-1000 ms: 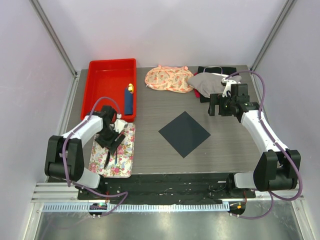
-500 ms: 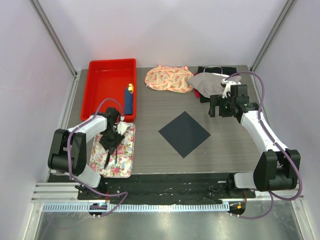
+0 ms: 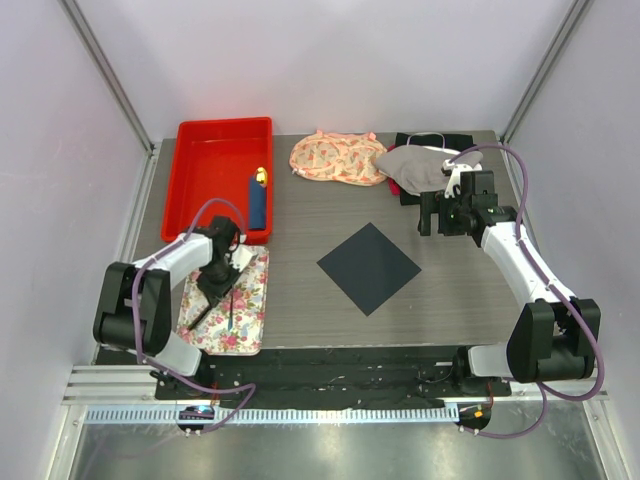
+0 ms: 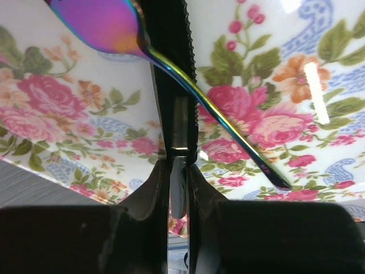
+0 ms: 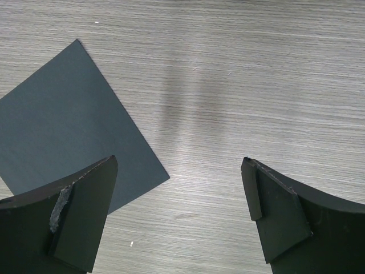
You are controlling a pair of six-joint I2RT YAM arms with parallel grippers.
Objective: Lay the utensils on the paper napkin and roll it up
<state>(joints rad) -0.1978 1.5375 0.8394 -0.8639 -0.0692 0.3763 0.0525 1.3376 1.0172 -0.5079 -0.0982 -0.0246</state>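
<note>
At the far left stands a red plastic bin (image 3: 190, 175) holding a blue stick with a yellow tip (image 3: 258, 197). Nearer the arms lies a rectangular tray printed with roses (image 3: 250, 310), and both utensils rest within it.

The left gripper (image 3: 215, 283) is down over this tray, its fingers (image 4: 159, 182) pressed nearly together on the handle of the slim dark knife with a serrated edge (image 4: 171, 57), whose blade runs under the wrist camera. A second slim utensil with a rainbow sheen (image 4: 228, 131) crosses the knife at a slant; its broad end is cut off by the frame, so I cannot tell what kind it is.

In the middle of the grey wood-grain table (image 3: 300, 215) the dark navy square paper napkin (image 3: 368, 267) lies flat, turned like a diamond, with nothing on it.

Behind it sit a peach floral cloth (image 3: 338, 157), a grey cloth (image 3: 425, 168) and a folded black cloth (image 3: 435, 140).

The right gripper (image 3: 432, 222) hangs above bare table just beyond the napkin's right corner, jaws spread wide and holding nothing.
</note>
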